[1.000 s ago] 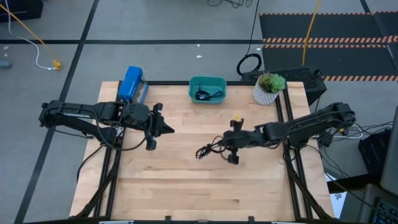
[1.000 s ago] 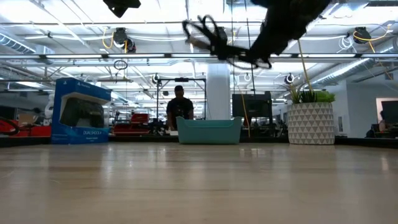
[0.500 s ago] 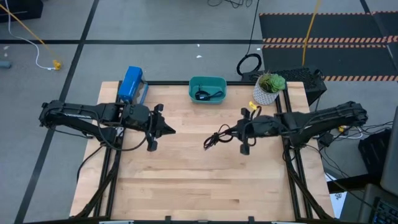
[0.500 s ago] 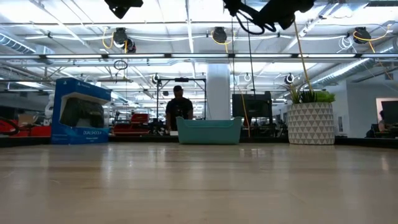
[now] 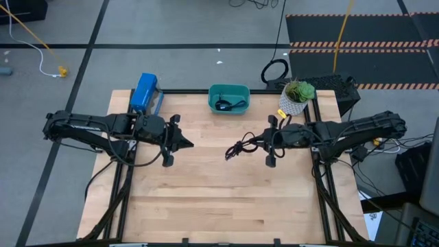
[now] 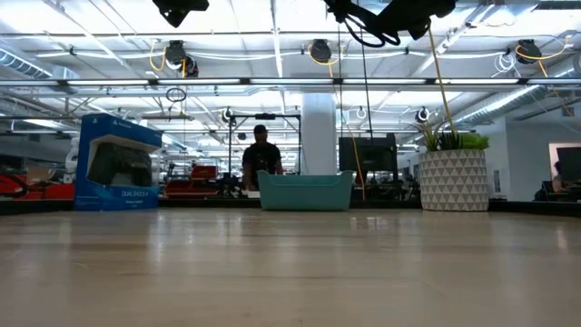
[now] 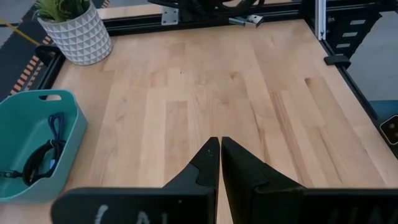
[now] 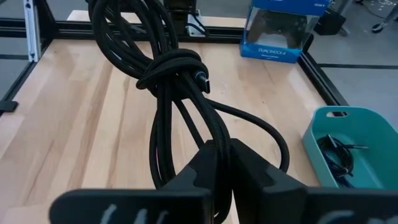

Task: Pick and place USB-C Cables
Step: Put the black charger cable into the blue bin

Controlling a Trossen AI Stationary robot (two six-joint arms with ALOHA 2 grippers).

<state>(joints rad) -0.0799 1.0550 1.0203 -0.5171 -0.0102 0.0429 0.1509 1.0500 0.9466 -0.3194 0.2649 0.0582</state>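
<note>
Two arms in play, only one busy. Far left of the high view: your left gripper (image 5: 184,143) hangs over the left-centre of the tabletop (image 5: 206,199), idle, fingers (image 7: 208,163) pressed together with nothing between them. Blue box (image 5: 145,92) sits at the upper-left corner of the tabletop, not involved.

Centre top: teal bin (image 5: 229,90) at the back edge. It already holds cables, a black one (image 5: 223,104) clear in the high view; the left wrist view shows a bluish-grey one (image 7: 55,127) beside the black in the bin too.

Right of centre: your right gripper (image 5: 269,142) is clamped on the loose black cable bundle (image 5: 243,145), fingers closed around its strands. Right wrist view shows the bundle (image 8: 176,81) knotted partway along, a USB-C plug (image 8: 203,79) poking out by the knot. The low view has the bundle (image 6: 365,20) up at the top edge of frame, so it looks well clear of the tabletop. Loops trail left from the fingers in the high view.

Potted plant (image 5: 296,97) stands at the upper right, near the right arm.

Step in hand: carry phase, cable lifted, not yet at the bin. Next move, as I read it: take the right gripper up and left in the high view until the dangling loops sit over the bin opening, then lower and release. Aim by the trailing end, not the fingers, or loops may drape over the rim.
</note>
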